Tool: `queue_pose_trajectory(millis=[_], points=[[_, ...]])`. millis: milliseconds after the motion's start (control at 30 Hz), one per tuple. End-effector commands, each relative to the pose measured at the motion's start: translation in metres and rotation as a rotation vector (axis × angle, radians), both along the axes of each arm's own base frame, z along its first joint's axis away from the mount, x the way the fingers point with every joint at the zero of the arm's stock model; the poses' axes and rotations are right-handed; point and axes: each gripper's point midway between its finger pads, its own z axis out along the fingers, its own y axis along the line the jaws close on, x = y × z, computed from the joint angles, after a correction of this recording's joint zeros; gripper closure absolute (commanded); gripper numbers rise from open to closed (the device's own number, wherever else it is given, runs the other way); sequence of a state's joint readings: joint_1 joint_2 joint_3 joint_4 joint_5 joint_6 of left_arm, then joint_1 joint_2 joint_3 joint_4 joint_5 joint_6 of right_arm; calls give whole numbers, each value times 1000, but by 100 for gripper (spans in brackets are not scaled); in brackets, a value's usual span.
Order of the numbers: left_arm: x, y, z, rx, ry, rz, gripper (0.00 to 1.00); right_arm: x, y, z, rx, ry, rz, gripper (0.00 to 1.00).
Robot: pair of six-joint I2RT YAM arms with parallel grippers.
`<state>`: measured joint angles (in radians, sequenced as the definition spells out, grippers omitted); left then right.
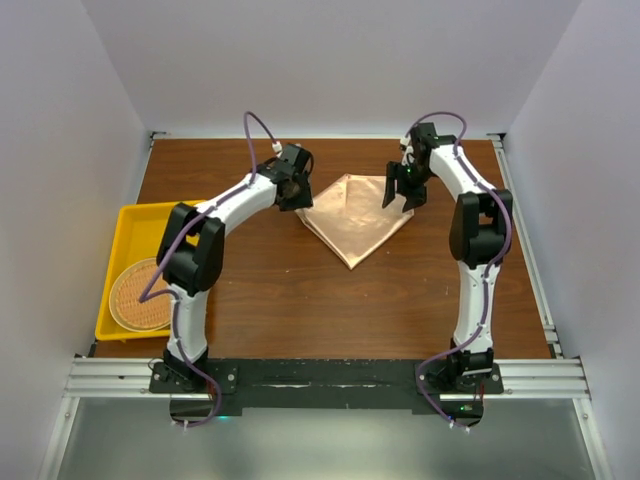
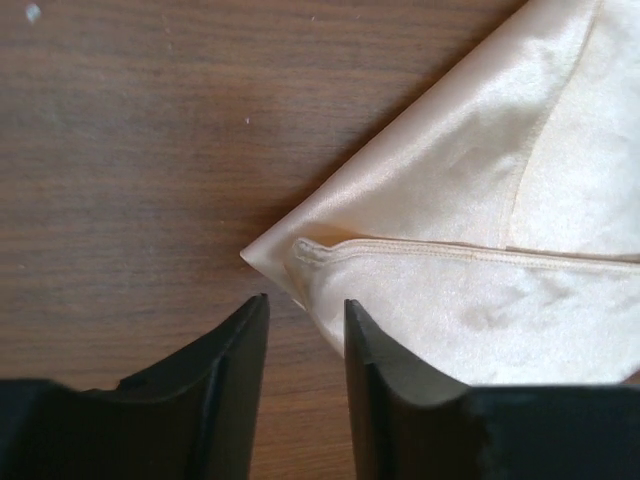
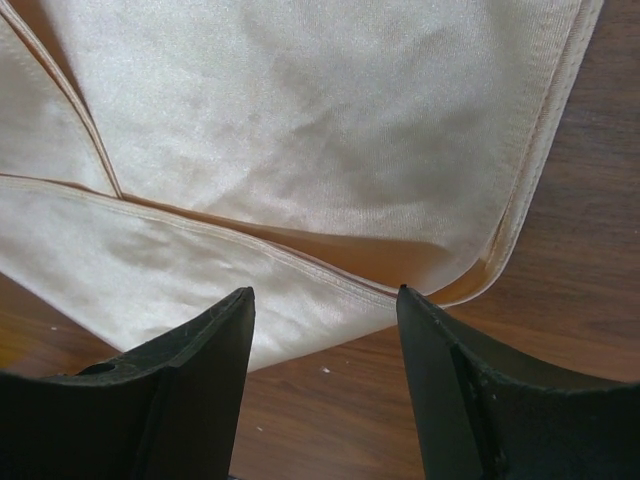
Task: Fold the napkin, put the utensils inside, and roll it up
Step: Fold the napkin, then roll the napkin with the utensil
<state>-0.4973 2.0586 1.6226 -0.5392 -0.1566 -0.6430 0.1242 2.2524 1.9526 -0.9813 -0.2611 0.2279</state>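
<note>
The peach-orange napkin (image 1: 355,220) lies partly folded in a kite-like shape on the wooden table, its point toward the arms. My left gripper (image 1: 293,190) hovers at its left corner. In the left wrist view the jaws (image 2: 305,305) stand a little apart over bare wood, and the napkin (image 2: 470,200) corner lies just beyond the tips, with nothing between them. My right gripper (image 1: 400,195) is at the right corner. In the right wrist view it (image 3: 323,295) is open, its tips over the layered edge of the napkin (image 3: 300,120). The utensils are out of view.
A yellow tray (image 1: 130,215) sits at the table's left edge with a round woven wicker mat (image 1: 140,295) in it. White walls enclose the table on three sides. A metal rail (image 1: 330,372) runs along the near edge.
</note>
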Motion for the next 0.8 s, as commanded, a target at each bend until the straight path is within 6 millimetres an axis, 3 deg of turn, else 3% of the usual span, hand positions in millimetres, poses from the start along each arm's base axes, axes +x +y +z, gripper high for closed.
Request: queue_pose_trajectory(millis=[0, 67, 133, 167, 233, 267, 333, 400, 500, 667, 767], points=[[16, 0, 86, -91, -197, -95, 46, 0, 27, 62, -82, -196, 130, 31], [13, 7, 104, -134, -236, -120, 39, -2, 37, 67, -133, -258, 164, 24], [6, 9, 110, -254, -249, -183, 35, -5, 64, 89, -130, -369, 225, 21], [2, 10, 109, -297, -245, -205, 17, -13, 72, 86, -118, -370, 248, 20], [-8, 13, 103, -409, -243, -275, 6, -19, 97, 94, -72, -421, 296, 20], [-10, 15, 98, -427, -245, -288, 7, -26, 104, 88, -50, -407, 318, 20], [-15, 17, 95, -498, -284, -344, 7, -33, 121, 86, -30, -413, 364, 9], [-18, 19, 93, -561, -293, -382, 9, -42, 133, 80, -28, -409, 402, 7], [-15, 20, 67, -586, -269, -406, 14, -49, 142, 75, -35, -403, 425, 10], [-10, 12, 51, -630, -279, -455, 16, -61, 145, 68, -30, -378, 432, 13], [-4, 13, 40, -609, -261, -440, 16, -68, 149, 58, -3, -348, 444, 28]])
